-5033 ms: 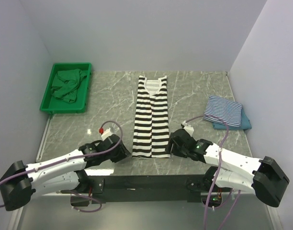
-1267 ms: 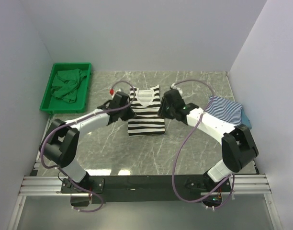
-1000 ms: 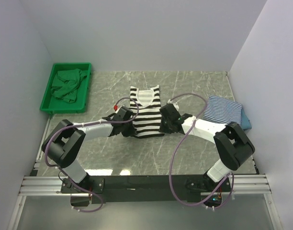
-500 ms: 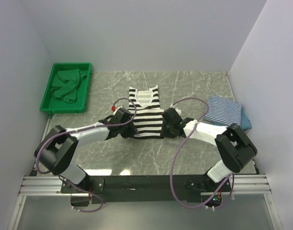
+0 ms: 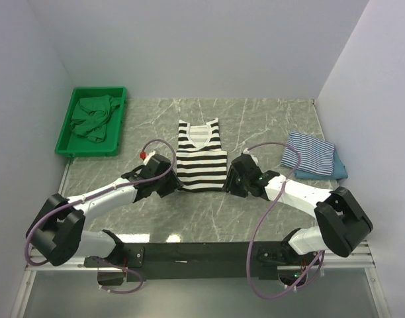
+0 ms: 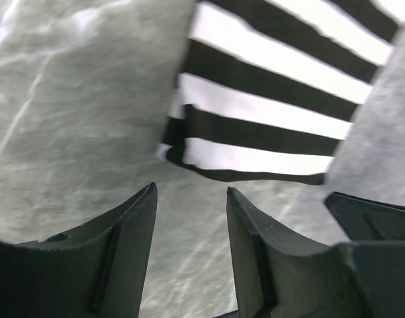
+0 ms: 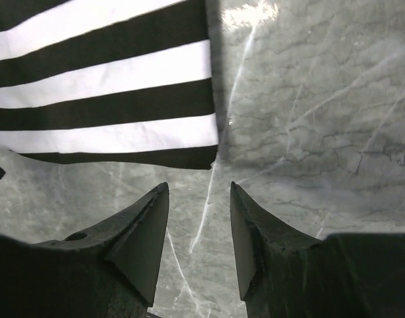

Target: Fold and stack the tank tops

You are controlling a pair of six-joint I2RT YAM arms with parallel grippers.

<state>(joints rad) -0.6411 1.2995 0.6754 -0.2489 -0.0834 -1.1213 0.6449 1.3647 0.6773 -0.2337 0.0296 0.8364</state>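
Observation:
The black-and-white striped tank top [image 5: 200,158] lies folded in half on the marble table, neckline at the far end. My left gripper [image 5: 168,180] sits just off its near left corner and my right gripper [image 5: 232,179] just off its near right corner. Both are open with only bare table between the jaws. In the left wrist view the gripper [image 6: 190,192] is short of the top's folded edge [image 6: 255,173]. The right wrist view shows the same for the right gripper [image 7: 199,187] and the hem [image 7: 123,158]. At the right, a folded thin-striped tank top [image 5: 310,152] rests on a teal one [image 5: 339,173].
A green tray [image 5: 65,147] at the far left holds a crumpled green cloth [image 5: 91,118]. White walls close in the table on three sides. The black rail with the arm bases runs along the near edge.
Both grippers let go of the wide-striped top and drew back toward the near edge. The top now lies folded in half.

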